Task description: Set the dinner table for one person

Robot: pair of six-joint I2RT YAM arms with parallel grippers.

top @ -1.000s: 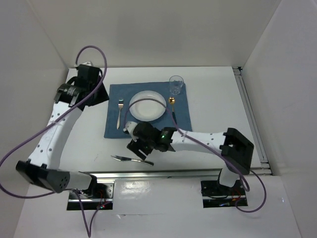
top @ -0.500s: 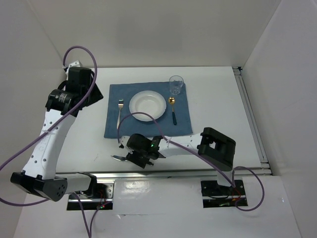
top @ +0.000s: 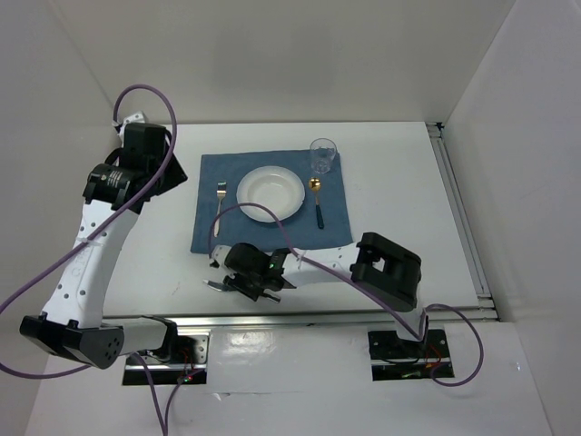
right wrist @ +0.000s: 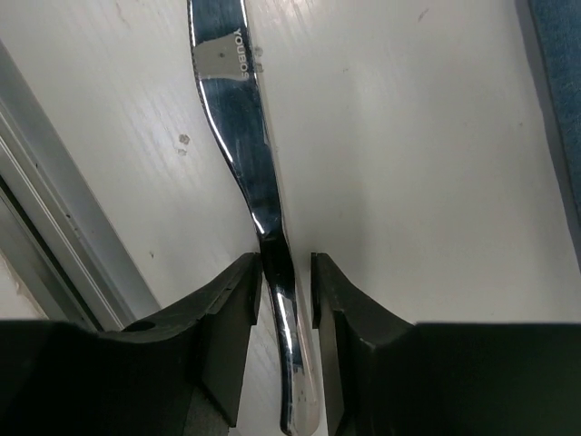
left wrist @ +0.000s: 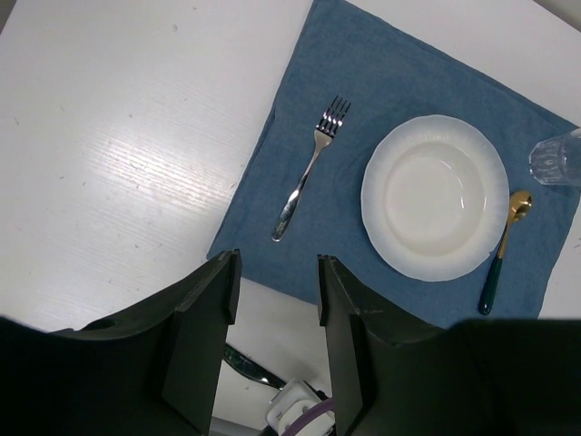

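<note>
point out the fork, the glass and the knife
fork [left wrist: 307, 173]: left wrist view, middle of handle
glass [top: 323, 156]: top external view, its bowl
knife [right wrist: 241, 145]: right wrist view, wide flat part

Polished metal, matt cloth, smooth white top

The knife [right wrist: 234, 109] is mirror-bright metal on the dinner table [left wrist: 118, 163], which is smooth white with a faint sheen. The placemat [left wrist: 390, 82] is matt blue woven cloth, the plate [left wrist: 436, 195] glossy white, the fork [left wrist: 309, 173] shiny metal, the glass [left wrist: 556, 156] clear.
</note>
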